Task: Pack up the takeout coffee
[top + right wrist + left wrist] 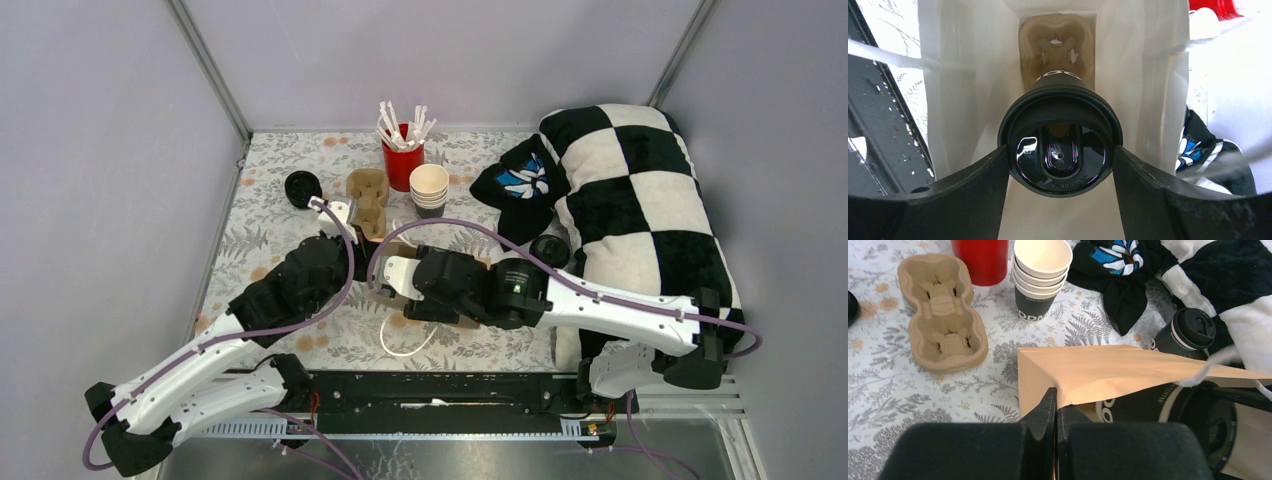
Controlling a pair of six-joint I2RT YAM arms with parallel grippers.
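Grip first: the right claw [1062,152] clamps the black lid rim of one lidded cup [1060,125], held inside the paper bag [963,100], which stands upright. The cup's long axis runs down the bag, base leading. A pulp carrier [1058,45] sits straight ahead at the closed end; whether the base meets it I cannot tell. The left claw [1055,405], clenched, pinches the bag's mouth edge. Beyond, the second lidded cup [1187,332] stands on the fern-print bench [888,390] beside the checkered pillow [640,200], nearer the right arm.
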